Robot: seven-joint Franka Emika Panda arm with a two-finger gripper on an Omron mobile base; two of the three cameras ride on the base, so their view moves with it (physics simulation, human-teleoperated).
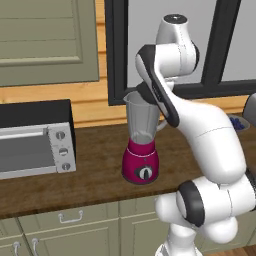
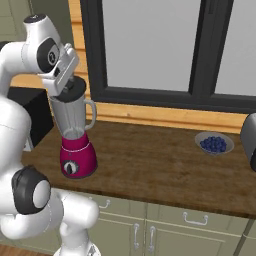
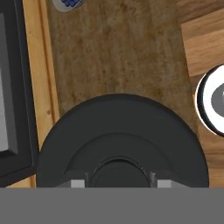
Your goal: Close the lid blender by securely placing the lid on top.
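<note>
One lid [image 2: 75, 86], dark and round, is pinched by the gripper [image 2: 71, 82] at the rim of the blender [image 2: 75, 137] on the wooden counter [image 2: 165, 165], apparently tilted, so a crooked seat could be left and the lid could be dropped if released before being levelled.

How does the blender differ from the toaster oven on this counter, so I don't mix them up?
The blender is tall and tapered, clear grey on a magenta base; the toaster oven is low, boxy, silver and black. The blender has one dial, the oven three knobs. The lid sits at the blender's rim. Both stand on the counter.
</note>
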